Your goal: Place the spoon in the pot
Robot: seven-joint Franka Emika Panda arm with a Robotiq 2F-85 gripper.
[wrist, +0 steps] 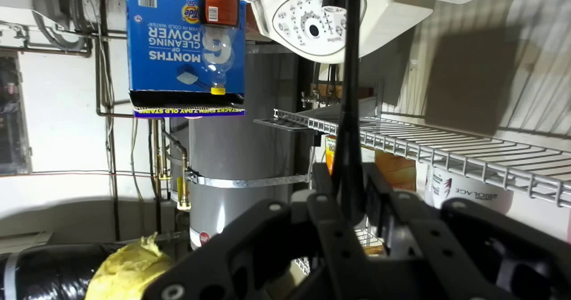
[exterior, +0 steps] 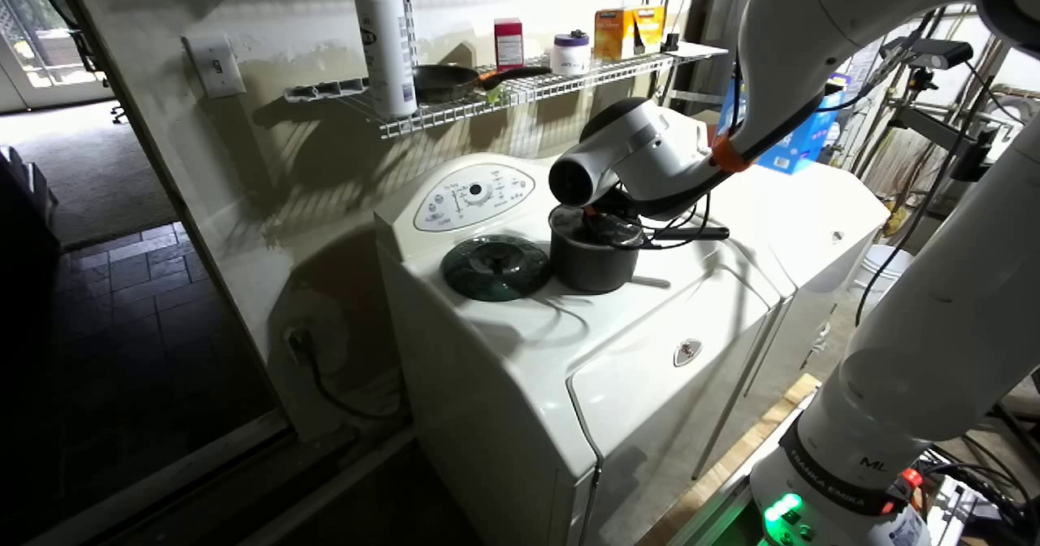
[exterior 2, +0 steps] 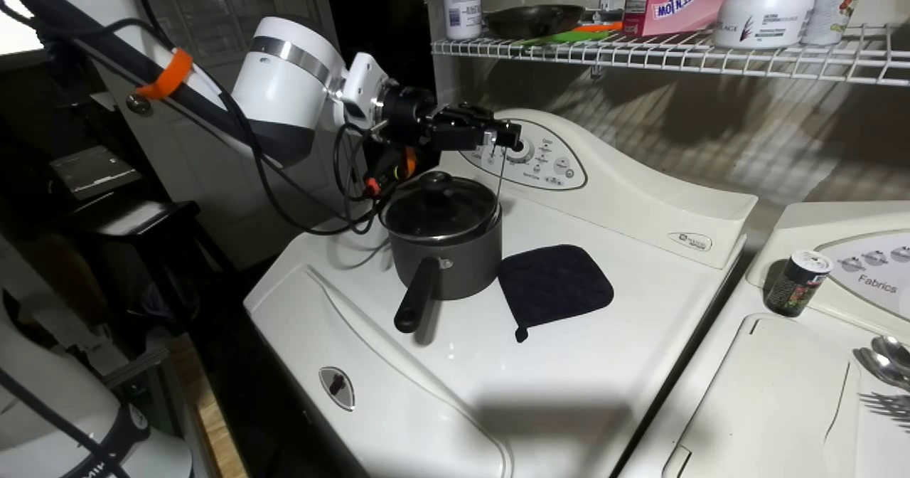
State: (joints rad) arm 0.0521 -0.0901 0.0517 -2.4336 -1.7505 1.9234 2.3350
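striped shadows cross the wall [exterior: 317,188]; in the wrist view, the foreground blurs.

It's a home laundry corner, I'd say: two white machines [exterior 2: 462,343] stand side by side, one panel [exterior 2: 879,264] reading "Fabrics", and I can see a blue Tide box [wrist: 169,52], a tall grey tank [wrist: 241,157] and pipes [wrist: 184,179].

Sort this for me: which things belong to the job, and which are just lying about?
For the job:
gripper
held spoon
pot

Lying about:
dark cloth pad
dark green disc
black canister
loose spoons
forks
blue box
shelf skillet
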